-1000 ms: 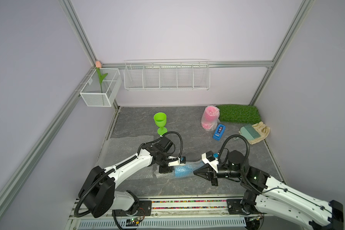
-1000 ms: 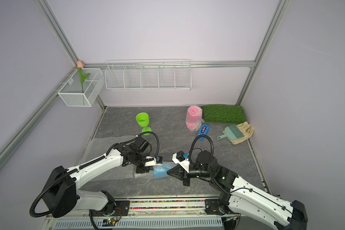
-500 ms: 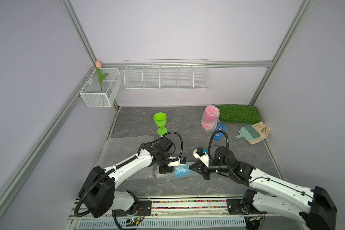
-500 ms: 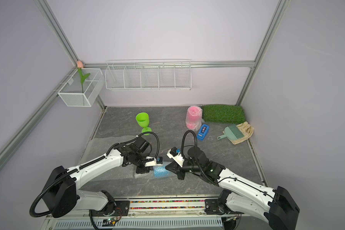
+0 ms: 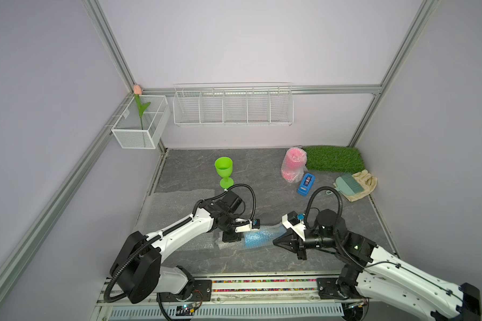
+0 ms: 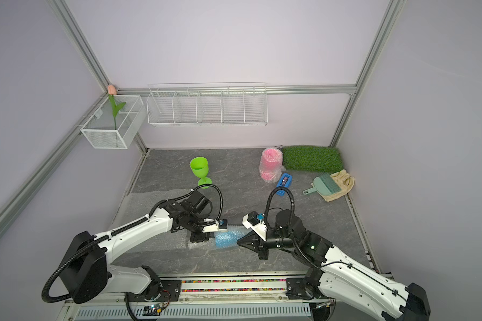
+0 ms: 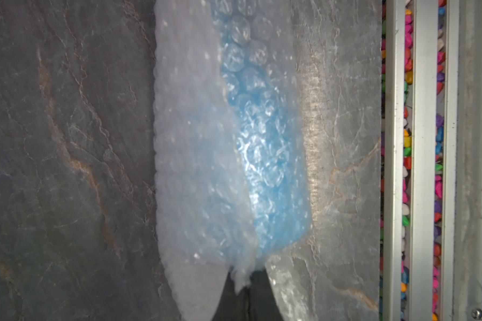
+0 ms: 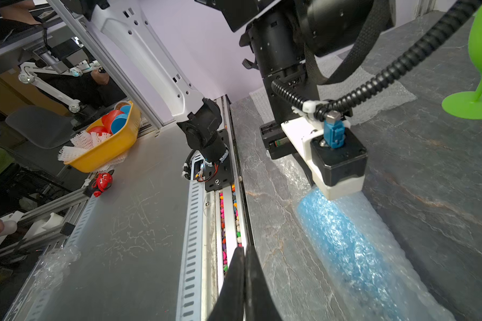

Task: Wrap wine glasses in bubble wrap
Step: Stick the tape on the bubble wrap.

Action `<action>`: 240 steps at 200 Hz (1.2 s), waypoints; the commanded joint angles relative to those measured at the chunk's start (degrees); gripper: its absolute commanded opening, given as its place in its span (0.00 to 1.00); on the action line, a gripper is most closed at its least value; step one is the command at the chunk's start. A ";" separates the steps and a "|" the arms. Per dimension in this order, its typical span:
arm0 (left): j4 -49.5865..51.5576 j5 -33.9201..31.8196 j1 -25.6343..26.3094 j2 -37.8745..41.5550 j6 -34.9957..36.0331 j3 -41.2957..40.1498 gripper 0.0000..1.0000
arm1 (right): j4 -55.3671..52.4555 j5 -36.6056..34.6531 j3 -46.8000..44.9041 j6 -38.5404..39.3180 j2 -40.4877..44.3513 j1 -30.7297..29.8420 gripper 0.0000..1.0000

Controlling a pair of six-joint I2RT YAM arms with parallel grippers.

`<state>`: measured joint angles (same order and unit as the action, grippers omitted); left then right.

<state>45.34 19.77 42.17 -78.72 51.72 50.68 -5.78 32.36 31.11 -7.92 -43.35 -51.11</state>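
- The pink glass stands at the back of the desk, just beside the grass mat. It is wrapped all the way round, so I think this one is done.
- The blue glass lies on its side near the front of the desk, between the two arms. Its wrap is rolled over it, and the blue shows through the bubbles.
- The left gripper is closed tight on one end of the wrap and pinches it.
- The right gripper is closed too, but it holds nothing. Its tip is well above the roll. It does not touch it.
- Part of the wrap lies flat on the desk beside the roll. I think the blue glass is only partly done, because the roll looks loose.
- The green glass stands upright at the back, well apart from both arms. It is bare.
- A flat sheet lies on the desk near the green glass. I think it is for that glass.
- So one glass looks done, one is in the middle, and one is not yet started.
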 commanded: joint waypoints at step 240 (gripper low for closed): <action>0.25 -1.32 3.35 -1.11 -0.31 -1.52 0.02 | 12.89 -0.18 8.56 7.74 -33.79 11.80 0.07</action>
<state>45.06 19.22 44.80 -79.20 51.31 50.35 8.38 32.36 41.60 -0.82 -79.94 -39.72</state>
